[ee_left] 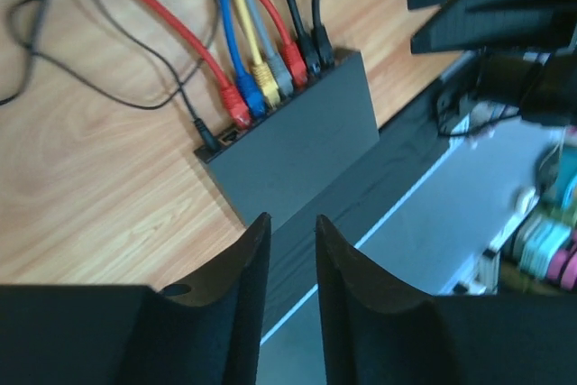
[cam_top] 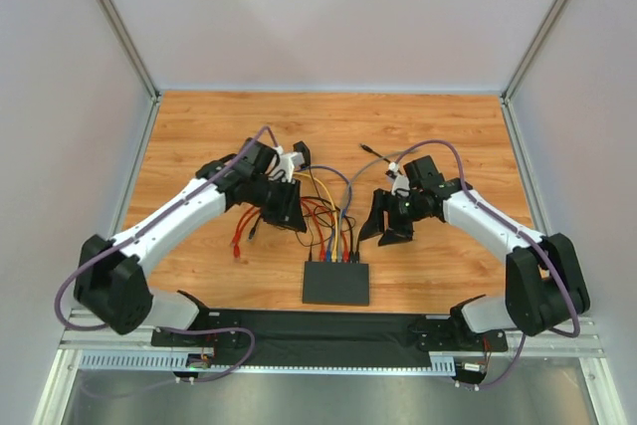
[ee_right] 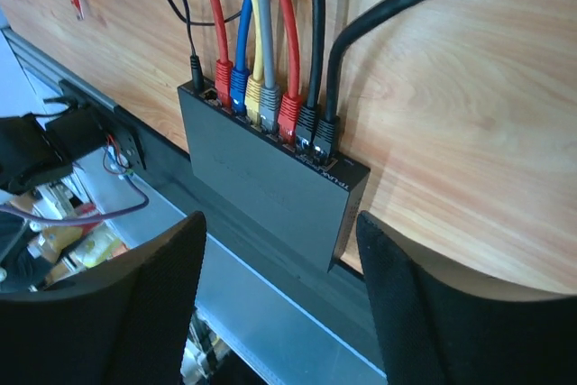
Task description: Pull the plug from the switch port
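- Switch (cam_top: pixel 335 283) lies by the near edge of the tabletop, about midway along. Nothing pins it down, so it may slide along with a pulled plug.
- Plugs (ee_right: pixel 268 107) sit packed side by side, so fingers could catch two at once.
- Left end effector (ee_left: pixel 290 223) is open only narrowly and right end effector (ee_right: pixel 281 223) widely. Both are empty and clear of the switch.
- Tangled cables (ee_right: pixel 212 15) could snag an arm.

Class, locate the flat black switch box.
Top view: the flat matte-black switch box lies at the wooden table's near edge, between the left arm and right arm.
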Action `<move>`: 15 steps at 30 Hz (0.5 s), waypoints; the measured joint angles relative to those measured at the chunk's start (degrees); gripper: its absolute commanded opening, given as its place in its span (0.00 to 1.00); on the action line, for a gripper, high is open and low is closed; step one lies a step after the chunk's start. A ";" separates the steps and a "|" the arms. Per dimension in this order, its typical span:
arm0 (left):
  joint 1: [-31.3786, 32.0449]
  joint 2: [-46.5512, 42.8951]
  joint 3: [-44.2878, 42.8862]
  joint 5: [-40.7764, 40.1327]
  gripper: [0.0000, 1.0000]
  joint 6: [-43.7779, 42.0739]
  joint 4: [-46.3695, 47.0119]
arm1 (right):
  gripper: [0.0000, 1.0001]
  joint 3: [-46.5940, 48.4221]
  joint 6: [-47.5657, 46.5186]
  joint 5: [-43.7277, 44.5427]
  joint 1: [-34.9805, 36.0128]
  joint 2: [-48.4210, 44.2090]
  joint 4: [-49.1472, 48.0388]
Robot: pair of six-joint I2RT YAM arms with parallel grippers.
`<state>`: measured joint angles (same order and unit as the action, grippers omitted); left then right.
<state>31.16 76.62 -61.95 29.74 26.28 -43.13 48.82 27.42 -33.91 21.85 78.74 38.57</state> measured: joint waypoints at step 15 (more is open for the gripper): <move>12.76 20.79 -7.78 8.04 0.01 -10.08 1.18 | 0.41 -2.75 -5.01 -6.05 -0.02 8.33 -7.43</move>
<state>43.92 97.41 -69.73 37.78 16.21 -41.95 46.06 22.41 -39.97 21.82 87.07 31.14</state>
